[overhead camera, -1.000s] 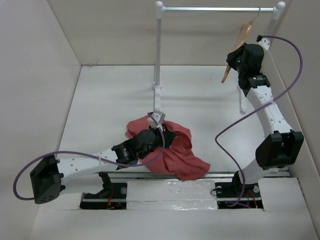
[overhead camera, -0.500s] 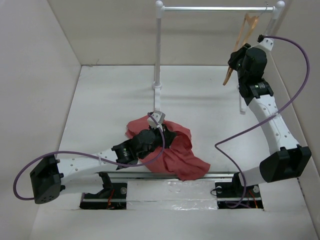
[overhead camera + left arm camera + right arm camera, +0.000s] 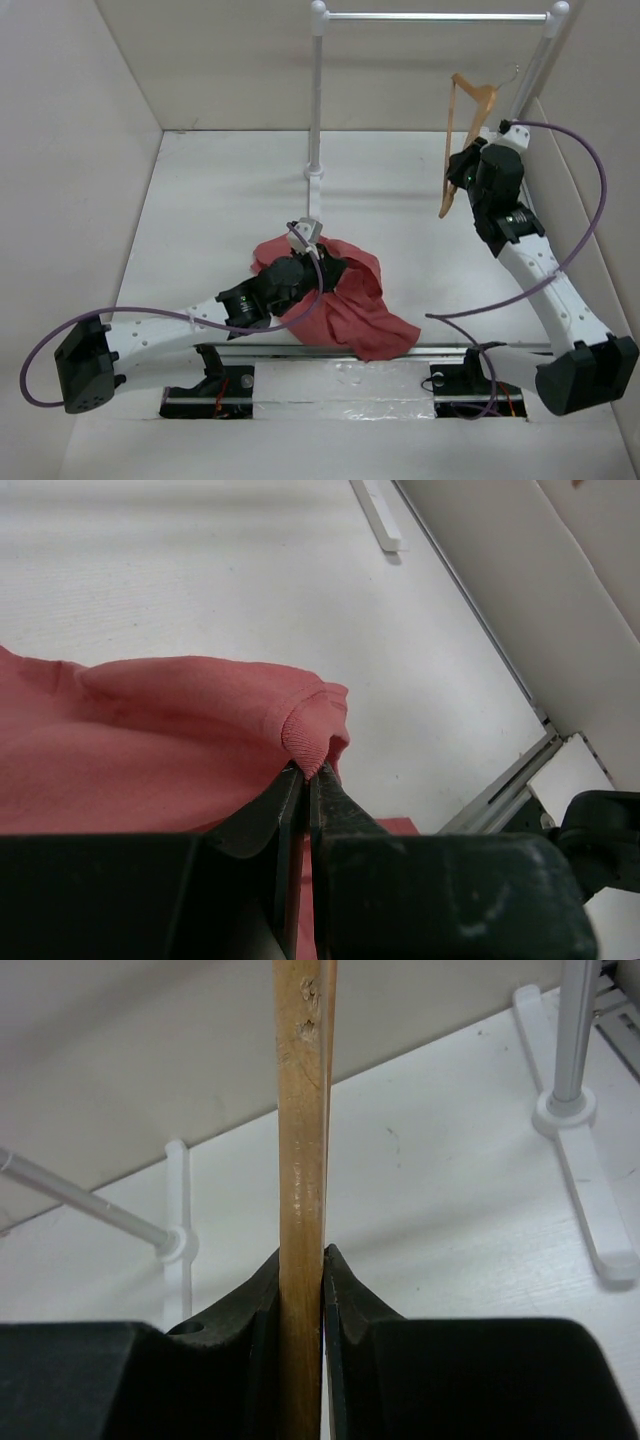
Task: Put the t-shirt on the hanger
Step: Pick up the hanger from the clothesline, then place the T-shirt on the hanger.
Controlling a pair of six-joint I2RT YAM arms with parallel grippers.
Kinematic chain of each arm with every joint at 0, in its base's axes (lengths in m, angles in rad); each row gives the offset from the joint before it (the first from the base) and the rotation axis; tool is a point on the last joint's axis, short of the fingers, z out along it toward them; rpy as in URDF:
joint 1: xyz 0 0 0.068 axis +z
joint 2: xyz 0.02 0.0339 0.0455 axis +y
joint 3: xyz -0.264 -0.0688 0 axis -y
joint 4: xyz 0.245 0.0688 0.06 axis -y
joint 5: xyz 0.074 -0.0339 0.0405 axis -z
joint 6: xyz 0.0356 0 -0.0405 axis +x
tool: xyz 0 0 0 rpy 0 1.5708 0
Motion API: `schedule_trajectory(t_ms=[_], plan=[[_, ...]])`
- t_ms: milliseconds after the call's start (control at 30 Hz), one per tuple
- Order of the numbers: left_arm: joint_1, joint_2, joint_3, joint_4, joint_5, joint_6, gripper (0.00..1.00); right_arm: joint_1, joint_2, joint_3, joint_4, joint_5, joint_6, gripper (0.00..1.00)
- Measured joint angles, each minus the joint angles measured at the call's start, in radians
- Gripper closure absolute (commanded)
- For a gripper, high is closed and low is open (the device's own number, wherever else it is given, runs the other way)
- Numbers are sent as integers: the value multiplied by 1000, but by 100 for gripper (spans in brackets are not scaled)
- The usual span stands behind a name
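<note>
Left arm stretches low across the bench [image 3: 220, 200] from 8 o'clock; left tool [image 3: 308, 772] is pressed together on a ribbed edge of the t-shirt [image 3: 365, 310], heaped near 6 o'clock; right arm reaches up toward 1 o'clock; right tool [image 3: 301, 1256] pinches the wooden hanger [image 3: 300, 1110] below the rack bar [image 3: 430, 16].

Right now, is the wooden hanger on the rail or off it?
Off. The hanger sits wholly below the rail, hook included, clamped in the right gripper.
</note>
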Motion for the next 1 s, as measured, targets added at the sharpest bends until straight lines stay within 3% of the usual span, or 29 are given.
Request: schedule_trajectory(t_ms=[233, 567, 1000], plan=[[51, -16, 0, -5, -11, 0, 100, 134, -254, -63, -83, -69, 19, 100], [289, -10, 15, 14, 47, -16, 100, 383, -490, -58, -351, -294, 67, 100], [501, 80, 97, 40, 126, -27, 100, 422, -640, 79, -658, -500, 100, 100]])
